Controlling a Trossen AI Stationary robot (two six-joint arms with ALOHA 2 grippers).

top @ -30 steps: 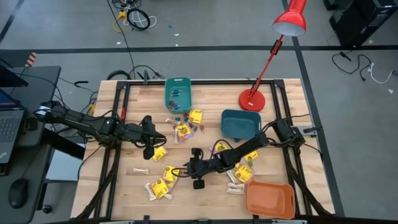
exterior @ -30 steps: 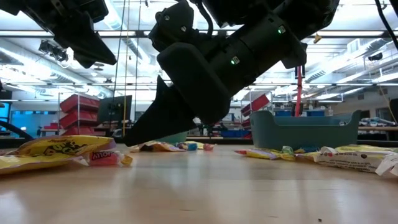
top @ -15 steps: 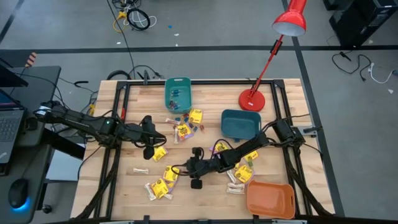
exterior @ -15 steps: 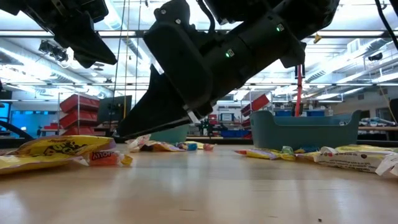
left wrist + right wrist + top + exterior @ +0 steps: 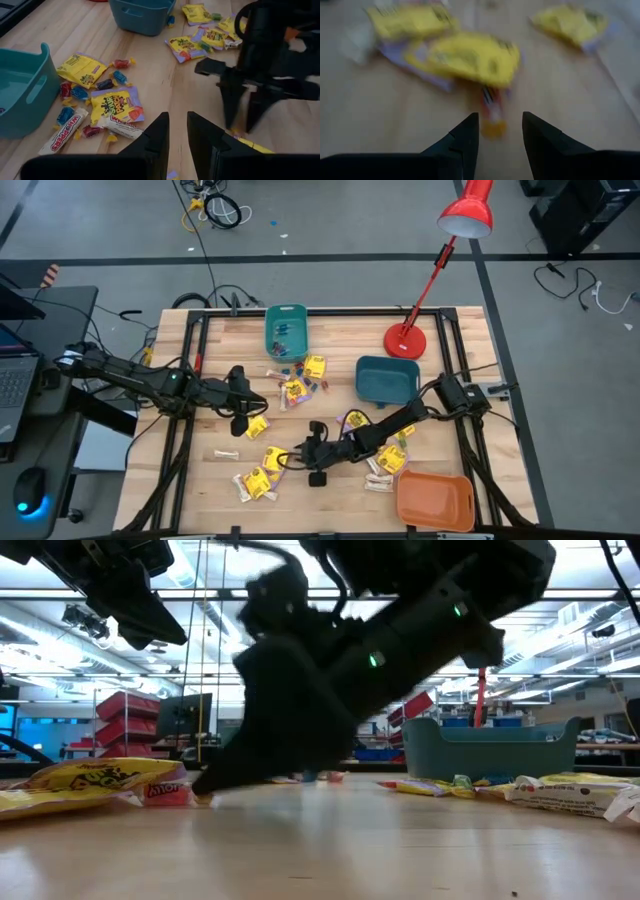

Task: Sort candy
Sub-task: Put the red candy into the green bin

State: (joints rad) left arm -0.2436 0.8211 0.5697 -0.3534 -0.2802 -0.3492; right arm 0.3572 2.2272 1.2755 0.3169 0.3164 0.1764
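Candy lies scattered over the wooden table: yellow packets (image 5: 273,460) and small blue and red sweets (image 5: 100,85). My right gripper (image 5: 500,127) is open and low over the table's near middle. Its fingertips stand on either side of a small orange-red wrapped sweet (image 5: 492,112) that lies flat on the wood, with yellow packets (image 5: 470,57) just beyond. In the low view the right gripper (image 5: 215,780) reaches down to the tabletop. My left gripper (image 5: 250,408) hangs higher at the centre left. Its fingers (image 5: 162,135) stand a narrow gap apart, and nothing shows between them.
A light teal bin (image 5: 286,330) holding a few sweets stands at the far middle. A darker blue bin (image 5: 386,378) is to the right of centre, and an orange bin (image 5: 434,500) sits at the near right corner. The base of a red desk lamp (image 5: 405,338) stands far right.
My right gripper has dipped a little toward the tabletop, and its fingertips are now down among the sweets. Its fingers have stayed open.
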